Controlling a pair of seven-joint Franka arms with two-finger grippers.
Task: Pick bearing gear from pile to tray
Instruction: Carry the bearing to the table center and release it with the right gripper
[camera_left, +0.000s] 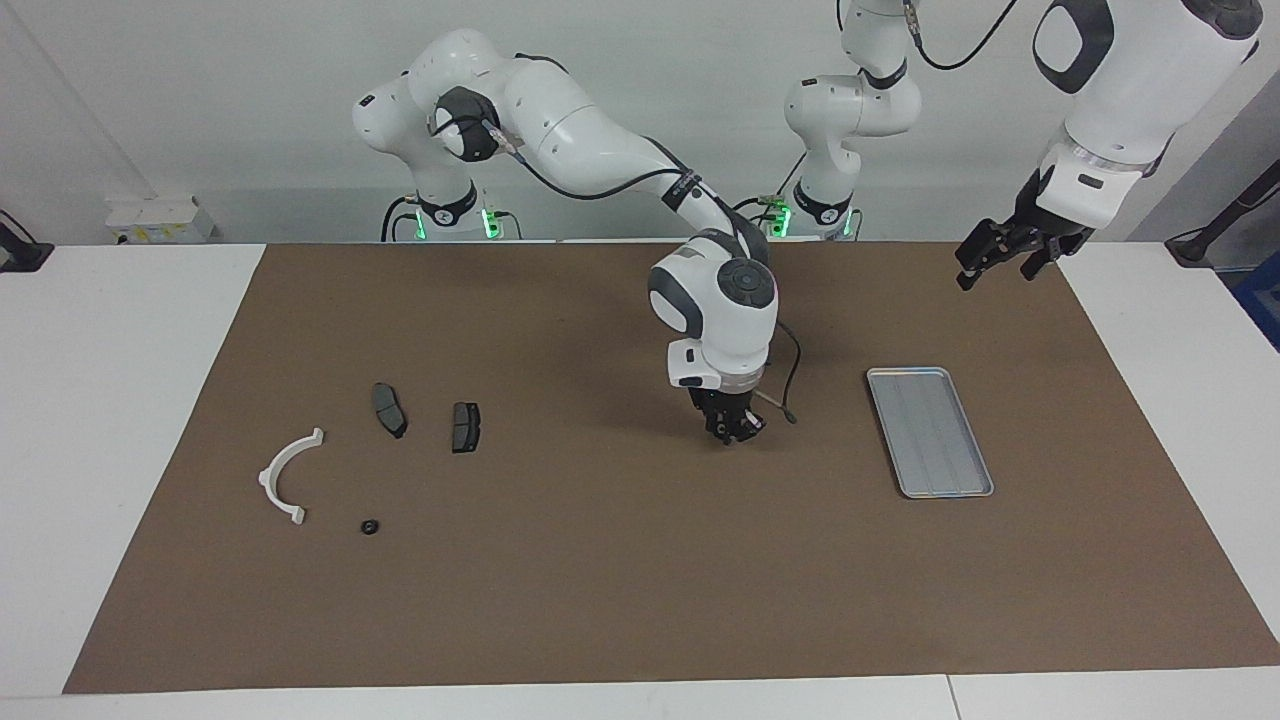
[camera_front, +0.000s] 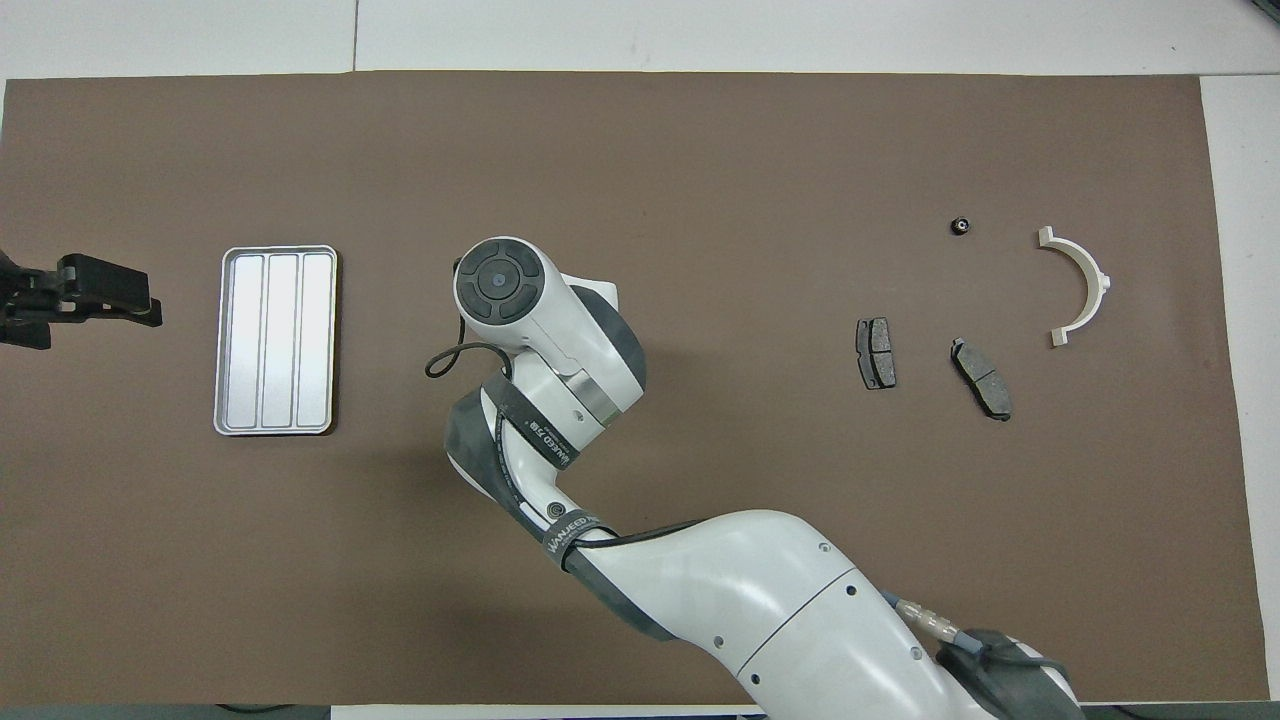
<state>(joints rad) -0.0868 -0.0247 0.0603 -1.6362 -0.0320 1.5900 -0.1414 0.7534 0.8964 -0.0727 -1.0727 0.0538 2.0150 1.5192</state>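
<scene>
One black ring (camera_left: 368, 526), two brake pads (camera_left: 389, 409) remain; right gripper (camera_left: 735, 430) grip unclear.

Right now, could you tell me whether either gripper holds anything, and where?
Cannot be told for the right gripper, over the mat between pile and tray. The left gripper waits, holding nothing.

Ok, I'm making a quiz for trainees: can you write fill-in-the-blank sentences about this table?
1. The mat holds ___ dark brake pads.
2. The small black ring lies beside the white ___.
3. The gripper over the mat between the brake pads and the tray belongs to the ___ arm.
4. The tray lies toward the ___ arm's end of the table.
Missing words: two; arc; right; left.
</scene>
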